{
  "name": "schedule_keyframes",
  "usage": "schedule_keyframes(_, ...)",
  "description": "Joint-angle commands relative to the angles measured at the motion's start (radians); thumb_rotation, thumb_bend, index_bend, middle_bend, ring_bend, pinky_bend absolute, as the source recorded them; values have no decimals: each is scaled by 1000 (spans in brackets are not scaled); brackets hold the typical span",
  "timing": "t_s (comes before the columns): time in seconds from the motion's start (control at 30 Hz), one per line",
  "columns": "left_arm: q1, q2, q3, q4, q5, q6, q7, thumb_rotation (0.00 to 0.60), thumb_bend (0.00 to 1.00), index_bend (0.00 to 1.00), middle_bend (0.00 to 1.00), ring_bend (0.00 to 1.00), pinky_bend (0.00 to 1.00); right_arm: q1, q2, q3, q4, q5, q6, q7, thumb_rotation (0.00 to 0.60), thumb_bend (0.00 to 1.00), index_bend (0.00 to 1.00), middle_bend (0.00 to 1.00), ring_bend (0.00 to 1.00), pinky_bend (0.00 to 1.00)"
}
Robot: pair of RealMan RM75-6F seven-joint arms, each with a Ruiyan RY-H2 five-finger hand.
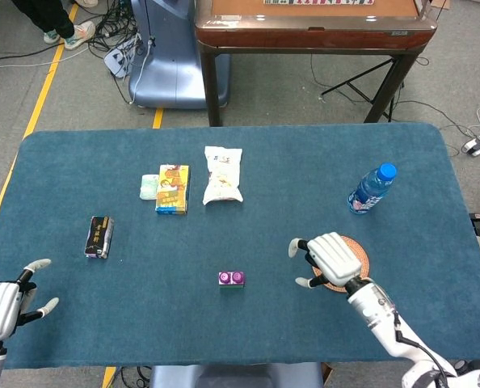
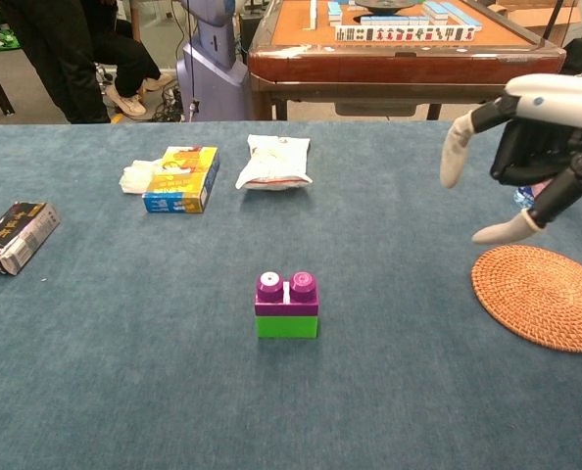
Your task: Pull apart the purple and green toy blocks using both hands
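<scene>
Purple block [image 2: 287, 294] sits on green block [image 2: 287, 326], bare cloth all round. Right hand [image 1: 330, 259] spread, empty, right of blocks. Left hand [image 1: 2, 309] spread, empty, far left at table [image 1: 62, 339] edge.

Blue-covered table [image 1: 62, 162] carries: joined purple-green blocks [image 2: 287, 305] beyond right hand's fingertips [image 1: 292, 247]; woven coaster [image 2: 541, 296] under them; bottle [image 1: 371, 189], snack packets behind.
</scene>
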Motion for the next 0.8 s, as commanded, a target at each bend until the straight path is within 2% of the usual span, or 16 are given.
schedule_keyframes(0.03,-4,-2,-1,3,2,-3,-3,600,71,336,905,860,1000,53,-73,9,-20,103,-26,-110,600,0,439,1000,1000,1000)
schedule_keyframes(0.47,-10,-17,3,24,4,-14,-13,600,72,336,903,859,1000,146,-243,-2,51,258,-7,-256,600,0,382,1000,1000,1000)
schedule_keyframes(0.8,-9,-22,5,36,-1,-18,-23,600,72,336,903,859,1000,194,-351,-1,132,314,14,-293,600,0,271,1000,1000,1000)
